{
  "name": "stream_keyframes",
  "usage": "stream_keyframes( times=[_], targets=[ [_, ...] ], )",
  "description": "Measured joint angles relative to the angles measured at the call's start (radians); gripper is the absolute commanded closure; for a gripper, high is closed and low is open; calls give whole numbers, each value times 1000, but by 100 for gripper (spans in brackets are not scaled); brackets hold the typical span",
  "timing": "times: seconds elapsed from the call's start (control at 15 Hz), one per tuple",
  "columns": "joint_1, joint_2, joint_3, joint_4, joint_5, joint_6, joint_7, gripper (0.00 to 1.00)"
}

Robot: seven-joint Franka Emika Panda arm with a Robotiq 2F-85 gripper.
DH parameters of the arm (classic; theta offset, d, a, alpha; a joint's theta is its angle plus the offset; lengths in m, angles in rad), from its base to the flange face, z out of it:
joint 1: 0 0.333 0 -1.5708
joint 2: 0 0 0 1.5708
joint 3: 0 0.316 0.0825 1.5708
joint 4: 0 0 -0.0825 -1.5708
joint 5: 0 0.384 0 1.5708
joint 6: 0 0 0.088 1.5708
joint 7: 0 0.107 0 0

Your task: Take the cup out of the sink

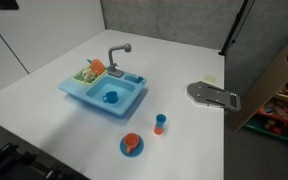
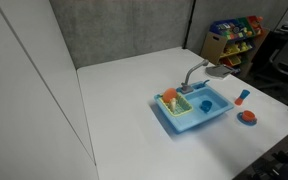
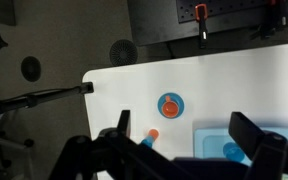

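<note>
the cup (image 1: 110,97): upright, mouth up, about mid-basin in the sink (image 1: 79,93), apart from the walls as far as i can tell. handle too small to read. sitting open-side up means a straight drop from above should reach the rim.

grey faucet (image 1: 117,55) arches over the back of the basin. judgement: come in from the front half so the spout is no obstacle. side compartment (image 1: 89,72) beside the basin holds colourful toys; not my business.

on the bench (image 1: 184,55), well apart from the sink: a taller cup (image 1: 160,123) with an orange lower half, and an orange cup (image 1: 131,144) on a blue saucer. both are decoys, near enough to confuse and out of the basin.

my claw (image 3: 184,125): spread wide, nothing between the fingers, hanging high over the bench. in the wrist view the orange cup lies between the fingers, while the sink's pale blue corner and the dark blue cup show low at the side. so i am not over the target. the first exterior view shows just a bit of the claw, at its top left edge.

judgement: task not begun; next i shift across over the basin, then lower. risk: the cup is small and light, and a grazing finger could tip it.
</note>
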Motion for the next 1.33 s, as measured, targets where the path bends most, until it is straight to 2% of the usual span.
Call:
stream_keyframes(
  times=[0.27, 0.67, 1.33],
  targets=[
    [3, 0, -2, 0, 0, 0, 0, 0],
    [58, 38, -22, 5, 41, 1, -1, 0],
    [157, 251, -13, 113, 200, 8, -19, 0]
  ],
)
